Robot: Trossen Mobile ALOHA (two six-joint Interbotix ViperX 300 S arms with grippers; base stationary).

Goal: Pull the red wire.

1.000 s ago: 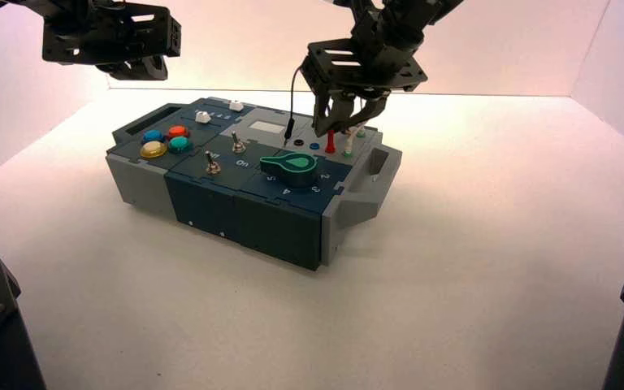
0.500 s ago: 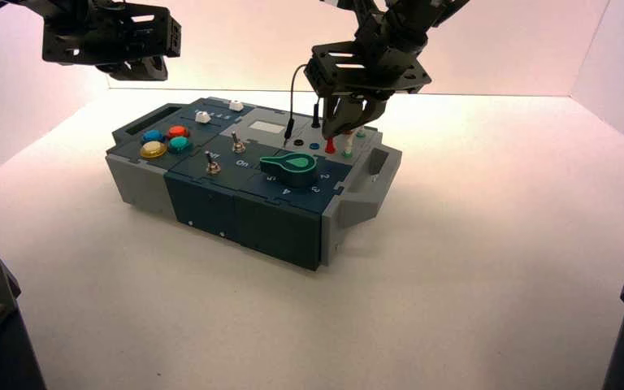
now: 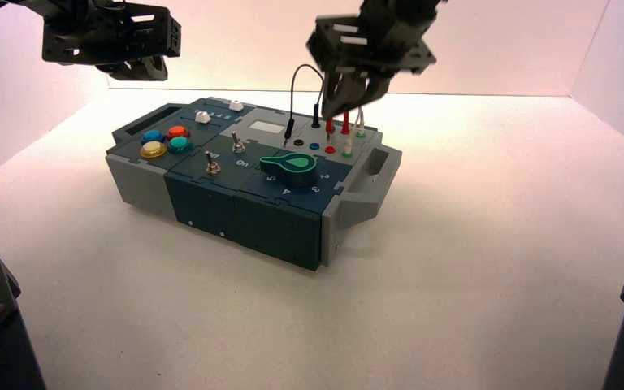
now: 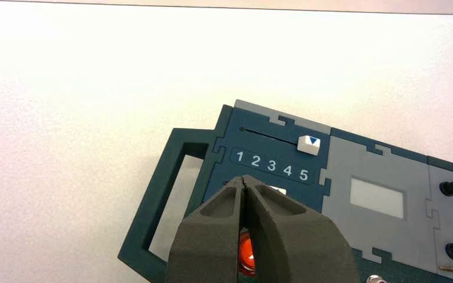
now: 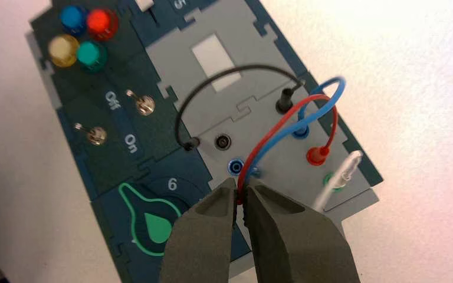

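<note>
- Toward the upper left of the high view, the left hand [image 3: 148, 69] hangs above the tabletop [image 3: 455, 276], beyond the far left end of the box [image 3: 280, 219].
- Upper centre in that view, the right hand [image 3: 335, 107] is over the box's wire panel, with one red plug of the red wire [image 3: 330, 127] below its tips, above the panel; the other red plug stands in the panel just beside.
- Low in the left wrist view, the left hand's tips are pressed together. Right of centre, a white slider [image 4: 308, 144] sits at the end of its slot nearest the printed 5; a second one is partly hidden behind the tips.
- Near the middle of the right wrist view, the right hand pinches the near end of the red wire, which arches to the right into a red socket [image 5: 317, 156].
- Just beside it loops the blue wire [image 5: 334, 106]; the black wire [image 5: 230, 72] curves across the upper centre, and the green knob [image 5: 157, 227] shows at the lower left.
</note>
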